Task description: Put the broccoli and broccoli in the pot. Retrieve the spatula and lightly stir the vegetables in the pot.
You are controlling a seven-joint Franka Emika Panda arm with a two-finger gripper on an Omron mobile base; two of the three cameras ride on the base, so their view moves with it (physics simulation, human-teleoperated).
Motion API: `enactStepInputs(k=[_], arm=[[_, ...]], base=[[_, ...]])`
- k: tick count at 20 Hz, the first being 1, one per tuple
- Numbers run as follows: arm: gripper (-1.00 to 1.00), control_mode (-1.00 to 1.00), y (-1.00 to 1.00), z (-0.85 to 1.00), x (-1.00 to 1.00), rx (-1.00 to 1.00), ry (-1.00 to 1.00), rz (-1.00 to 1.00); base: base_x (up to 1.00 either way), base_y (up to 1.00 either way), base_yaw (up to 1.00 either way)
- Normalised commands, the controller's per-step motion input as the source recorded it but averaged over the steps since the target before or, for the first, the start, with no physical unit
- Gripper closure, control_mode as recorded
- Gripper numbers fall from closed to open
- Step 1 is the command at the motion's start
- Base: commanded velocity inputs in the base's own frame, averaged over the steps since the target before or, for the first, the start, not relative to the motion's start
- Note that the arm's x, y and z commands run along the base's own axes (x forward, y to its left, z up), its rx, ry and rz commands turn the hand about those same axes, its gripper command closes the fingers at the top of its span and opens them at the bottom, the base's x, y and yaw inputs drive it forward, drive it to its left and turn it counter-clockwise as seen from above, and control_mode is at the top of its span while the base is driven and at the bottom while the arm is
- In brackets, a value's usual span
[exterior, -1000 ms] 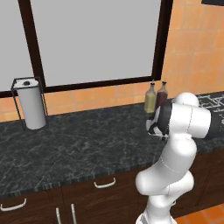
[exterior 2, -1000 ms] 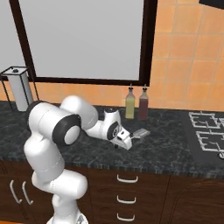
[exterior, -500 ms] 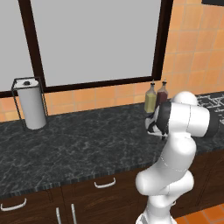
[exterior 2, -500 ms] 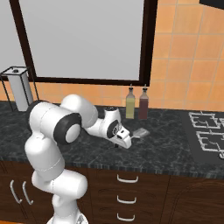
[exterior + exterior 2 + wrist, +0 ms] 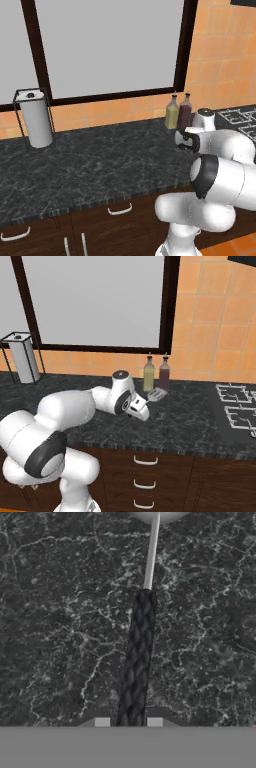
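The spatula (image 5: 137,657) is held above the dark stone counter, its black handle running up to a thin silver neck and its grey head at the top edge. My gripper (image 5: 128,722) is shut on the low end of that handle, one fingertip (image 5: 102,722) on each side. In the right base view the slotted silvery head (image 5: 158,394) is held up off the counter just in front of the bottles, with the gripper (image 5: 145,405) low over the counter beside it. The pot and the broccoli are out of view.
Two bottles (image 5: 149,379) (image 5: 164,375) stand against the tiled wall right behind the spatula. A paper towel holder (image 5: 35,118) stands at the far left of the counter. Stove burners (image 5: 235,406) lie to the right.
The fingers have closed in a little further on the spatula handle. The arm's elbow has swung down, but the spatula has moved only a little.
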Motion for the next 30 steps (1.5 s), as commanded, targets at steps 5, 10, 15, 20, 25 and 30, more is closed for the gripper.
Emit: enactStepInputs(k=[5,10,15,20,25,30], arm=[[1.00,-1.00,0.28,0.89,-0.97,-0.17,-0.02,0.24],[1.00,-1.00,0.33,1.00,-0.87,-0.08,0.02,0.32],[1.00,-1.00,0.50,0.94,-0.50,0.00,0.18,0.48],[1.00,-1.00,0.58,0.26,0.00,-0.04,0.18,0.27],[1.00,-1.00,0.01,0.22,0.00,0.06,0.07,0.03],[1.00,-1.00,0.07,0.78,-0.22,0.08,0.13,0.24]], base=[[0.00,0.00,0.00],[0.00,0.00,0.00],[0.00,0.00,0.00],[0.00,0.00,0.00],[0.00,0.00,0.00],[0.00,0.00,0.00]])
